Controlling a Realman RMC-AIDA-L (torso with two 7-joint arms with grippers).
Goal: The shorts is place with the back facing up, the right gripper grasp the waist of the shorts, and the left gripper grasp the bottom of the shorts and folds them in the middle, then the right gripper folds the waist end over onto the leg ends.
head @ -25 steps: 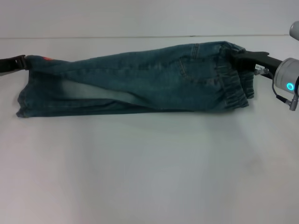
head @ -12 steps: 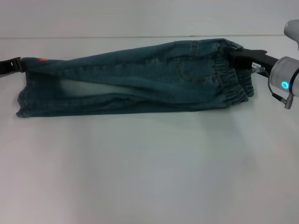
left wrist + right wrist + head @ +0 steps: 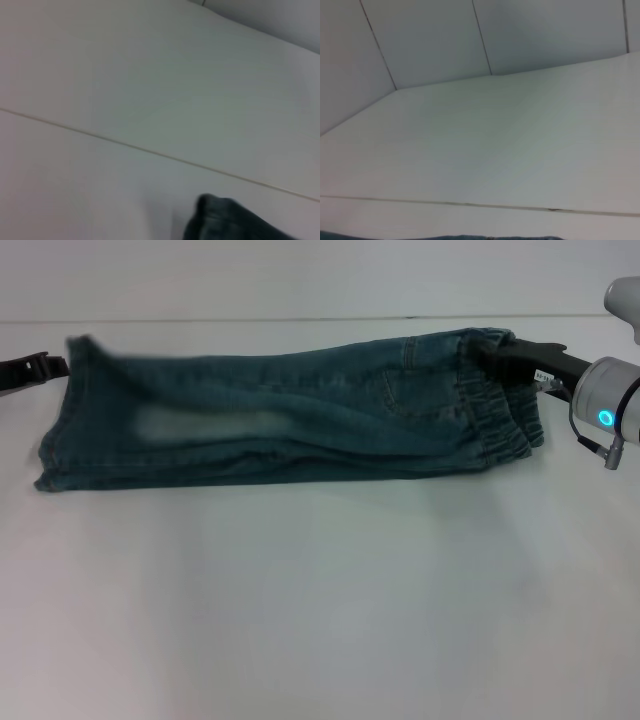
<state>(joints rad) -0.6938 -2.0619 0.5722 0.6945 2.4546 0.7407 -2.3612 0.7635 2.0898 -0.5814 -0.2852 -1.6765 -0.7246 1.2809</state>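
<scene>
White tabletop (image 3: 320,620) fills the head view, with a pale wall behind. One pair of shorts (image 3: 290,420) lies across the far half of it, already doubled lengthwise into a long band. The ruffled waist (image 3: 500,410) is toward the robot's right; the leg ends (image 3: 60,430) are toward its left.

Two grippers are in view. The right gripper (image 3: 492,350) sits at the upper corner of the waist and is judged to be clamped on the fabric there. The left gripper (image 3: 45,368) is at the far edge, just beside the raised hem corner (image 3: 80,345); whether its fingers touch or grip the cloth cannot be told. The left wrist view shows only a dark corner of denim; the right wrist view shows a sliver of it.

Risks, as judged: the raised corner may flop and spoil the hem alignment. When the waist is carried over, a grip on one layer only would let the lower layer drag and skew the fold.
</scene>
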